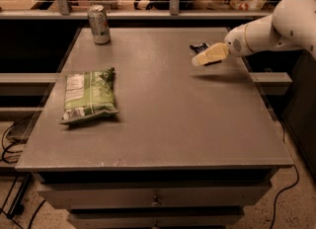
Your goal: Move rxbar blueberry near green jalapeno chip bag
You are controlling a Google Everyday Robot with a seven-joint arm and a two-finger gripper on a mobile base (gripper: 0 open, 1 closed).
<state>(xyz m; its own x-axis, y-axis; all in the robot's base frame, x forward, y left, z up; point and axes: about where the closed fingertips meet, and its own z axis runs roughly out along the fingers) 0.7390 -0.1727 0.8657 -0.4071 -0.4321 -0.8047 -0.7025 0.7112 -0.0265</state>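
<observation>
The rxbar blueberry, a small dark navy bar, lies at the far right of the table, mostly hidden behind my gripper. My gripper hangs just in front of and over the bar, its cream fingers pointing left. The green jalapeno chip bag lies flat at the left of the table, far from the bar.
A silver soda can stands at the far left corner of the grey table. Shelves with boxes run behind the table. Drawers sit below the front edge and cables lie on the floor at both sides.
</observation>
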